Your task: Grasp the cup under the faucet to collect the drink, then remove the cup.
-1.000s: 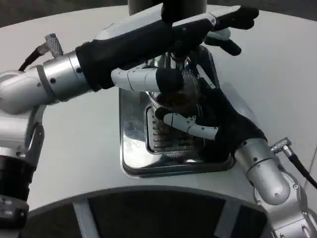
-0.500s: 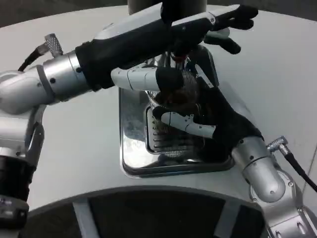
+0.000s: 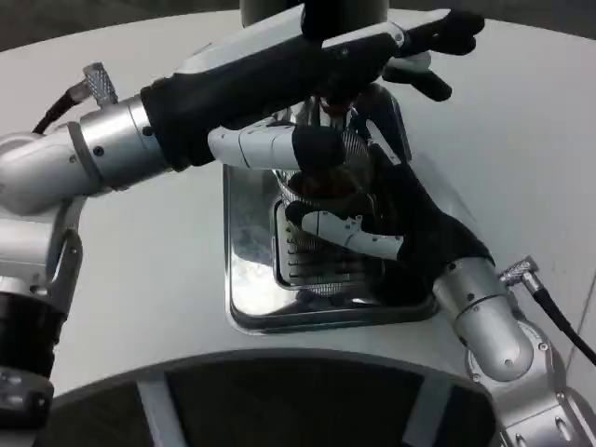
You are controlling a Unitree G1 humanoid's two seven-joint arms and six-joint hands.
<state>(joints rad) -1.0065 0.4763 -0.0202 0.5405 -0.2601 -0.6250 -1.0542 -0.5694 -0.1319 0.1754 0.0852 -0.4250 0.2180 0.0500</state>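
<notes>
A clear cup [image 3: 321, 191] with dark drink in it stands on the grille of the steel drip tray [image 3: 244, 270], under the dispenser's faucet [image 3: 337, 104]. My right hand [image 3: 391, 228] wraps around the cup from the right, its fingers [image 3: 349, 230] across the cup's front. My left hand [image 3: 307, 74] reaches over the cup from the left and lies on top of the dispenser's tap, its thumb [image 3: 270, 147] stretched below, above the cup's rim. The left forearm hides most of the faucet and the cup's upper part.
The dark dispenser body [image 3: 312, 11] rises at the back centre. White tabletop [image 3: 140, 270] lies open to the left and right of the tray. The table's curved front edge [image 3: 279, 363] runs close below the tray.
My right hand and forearm have edged slightly left around the cup. The left hand stays on the tap.
</notes>
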